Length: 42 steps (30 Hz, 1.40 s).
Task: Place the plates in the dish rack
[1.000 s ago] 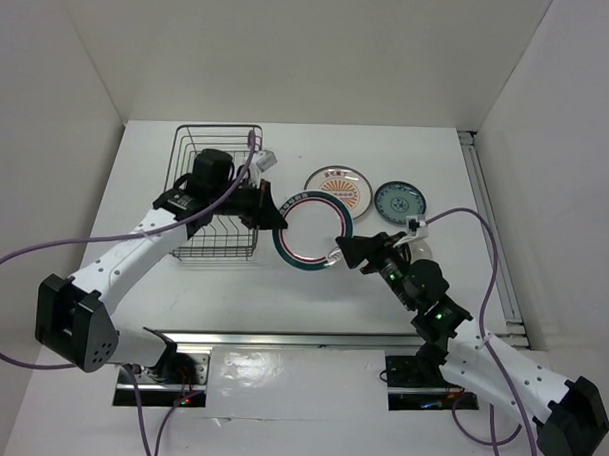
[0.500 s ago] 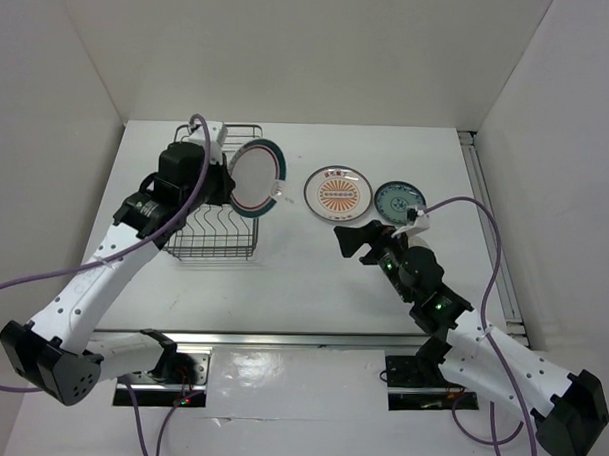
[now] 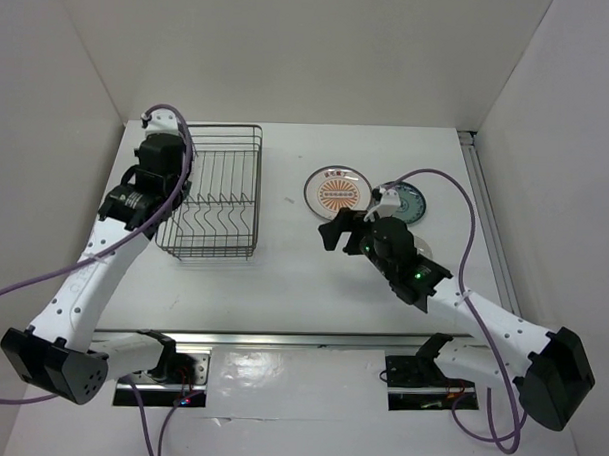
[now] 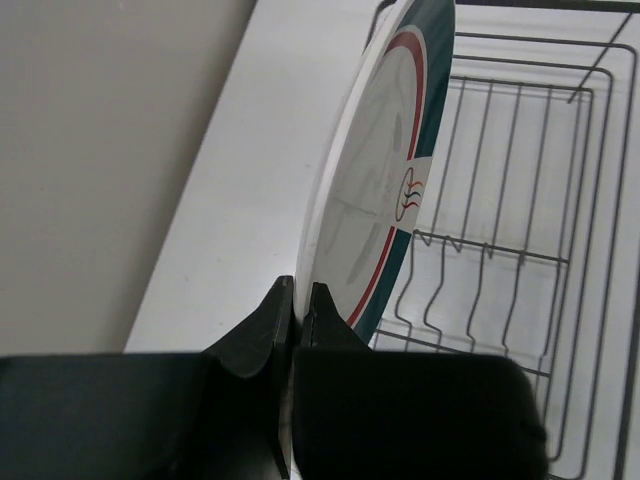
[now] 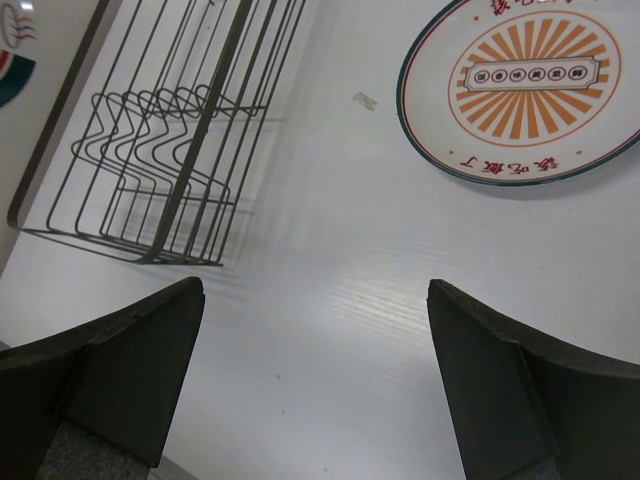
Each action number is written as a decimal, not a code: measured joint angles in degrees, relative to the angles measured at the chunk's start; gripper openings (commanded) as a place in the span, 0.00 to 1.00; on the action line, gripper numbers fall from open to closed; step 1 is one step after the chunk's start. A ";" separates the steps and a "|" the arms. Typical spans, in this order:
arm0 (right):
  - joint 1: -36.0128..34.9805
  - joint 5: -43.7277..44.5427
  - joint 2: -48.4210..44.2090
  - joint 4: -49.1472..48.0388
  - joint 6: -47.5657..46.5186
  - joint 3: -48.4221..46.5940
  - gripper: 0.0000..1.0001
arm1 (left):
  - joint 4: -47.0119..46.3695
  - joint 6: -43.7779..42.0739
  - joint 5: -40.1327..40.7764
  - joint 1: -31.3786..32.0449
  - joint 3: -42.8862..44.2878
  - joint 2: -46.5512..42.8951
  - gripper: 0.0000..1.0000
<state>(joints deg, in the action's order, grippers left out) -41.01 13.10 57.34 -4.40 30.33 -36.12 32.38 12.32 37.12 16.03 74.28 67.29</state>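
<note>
My left gripper (image 4: 297,290) is shut on the rim of the white plate with the teal-red rim (image 4: 375,170). It holds the plate on edge, upright, over the left side of the dark wire dish rack (image 4: 520,210). In the top view the left gripper (image 3: 151,178) is at the rack's (image 3: 214,190) left edge and the wrist hides the plate. My right gripper (image 3: 336,229) is open and empty, just in front of the orange sunburst plate (image 3: 338,189). That plate also shows in the right wrist view (image 5: 520,90), beyond the open right gripper (image 5: 315,290).
The teal-blue plate (image 3: 402,201) lies right of the sunburst plate, partly behind the right arm. A pale plate edge (image 3: 425,254) shows beside that arm. The rack's divider prongs (image 5: 150,120) hold nothing. White walls stand at the back and both sides.
My left arm has carried the teal-red rimmed plate from the table's middle up and left, to the rack's left side. My right gripper has moved back toward the sunburst plate.
</note>
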 measured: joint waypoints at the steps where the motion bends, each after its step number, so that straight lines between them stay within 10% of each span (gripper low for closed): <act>1: 0.00 -0.44 0.59 0.15 -0.13 -0.20 1.00 | -0.11 -0.68 1.33 0.00 0.13 0.13 0.00; 42: 0.00 -8.72 1.33 0.63 -0.85 -1.18 1.00 | -7.28 -5.14 7.50 -0.57 -10.93 5.51 0.00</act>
<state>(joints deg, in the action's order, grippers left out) -41.01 4.38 58.67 -3.77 29.47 -37.30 25.10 7.18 44.62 15.46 63.35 72.79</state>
